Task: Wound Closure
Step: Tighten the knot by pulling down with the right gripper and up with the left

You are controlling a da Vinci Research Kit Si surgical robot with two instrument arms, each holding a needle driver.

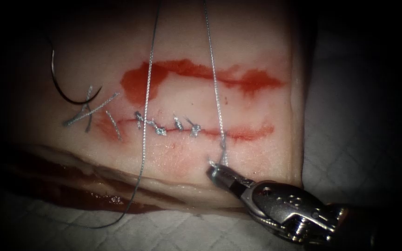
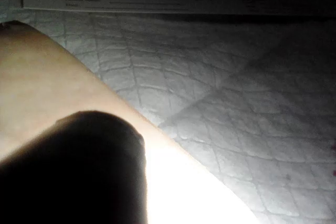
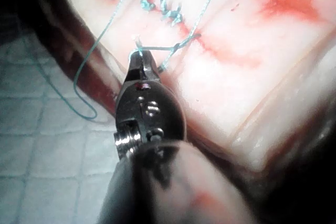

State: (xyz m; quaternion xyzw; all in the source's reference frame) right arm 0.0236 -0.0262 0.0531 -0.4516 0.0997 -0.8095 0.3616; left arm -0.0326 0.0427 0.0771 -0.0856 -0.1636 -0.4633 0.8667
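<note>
Right hand point(image 1: 217, 173) grips thread point(image 1: 215, 79) at tissue's point(image 1: 257, 42) near edge.

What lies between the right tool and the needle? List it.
The right tool, shut on the thread, sits right of the knotted stitches; those, a hanging strand and cut ends precede the free needle.

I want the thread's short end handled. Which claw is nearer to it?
Right. The right claw is shut on the thread just below the cut, at the short end. The left arm's dark tool hangs over the tissue, inside its edge.
</note>
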